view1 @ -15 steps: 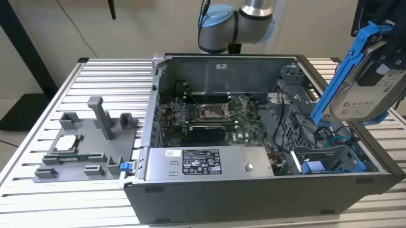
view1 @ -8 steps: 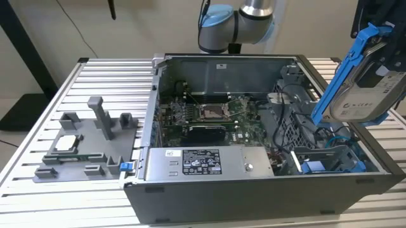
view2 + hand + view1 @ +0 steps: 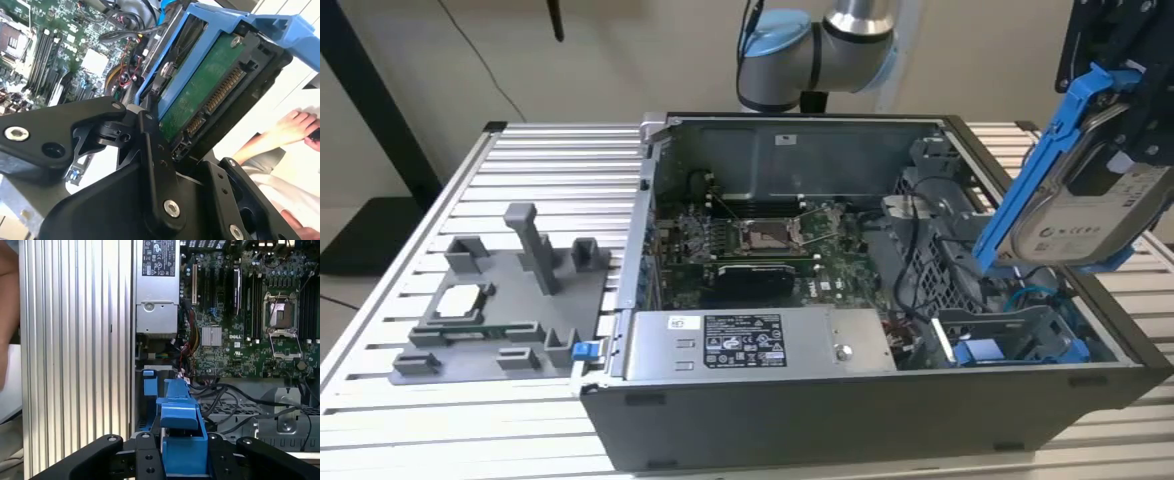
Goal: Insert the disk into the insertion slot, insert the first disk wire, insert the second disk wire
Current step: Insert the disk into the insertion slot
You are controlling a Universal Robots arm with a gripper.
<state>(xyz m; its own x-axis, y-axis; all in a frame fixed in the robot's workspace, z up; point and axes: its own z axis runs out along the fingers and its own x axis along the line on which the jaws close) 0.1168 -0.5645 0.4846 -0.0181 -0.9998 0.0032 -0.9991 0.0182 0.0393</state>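
Note:
My gripper (image 3: 1110, 140) is shut on the disk (image 3: 1081, 215), a silver-grey drive with a white label in a bright blue carrier. It hangs tilted above the open computer case at the exterior view's right. In the second wrist view the disk's green underside (image 3: 205, 85) and its connector sit between my black fingers (image 3: 150, 145). The carrier (image 3: 182, 435) shows between the fingers in the first wrist view. The insertion slot (image 3: 1007, 330), a grey metal bay with blue tabs, lies below the disk in the case's near corner. Black cables (image 3: 914, 250) run beside the bay; I cannot tell which are the disk wires.
The case holds a motherboard (image 3: 767, 240) and a silver power supply box (image 3: 747, 342). A grey fixture (image 3: 520, 290) stands on the slatted table (image 3: 400, 420) at the exterior view's left. A person's hand (image 3: 295, 125) is close beyond the disk.

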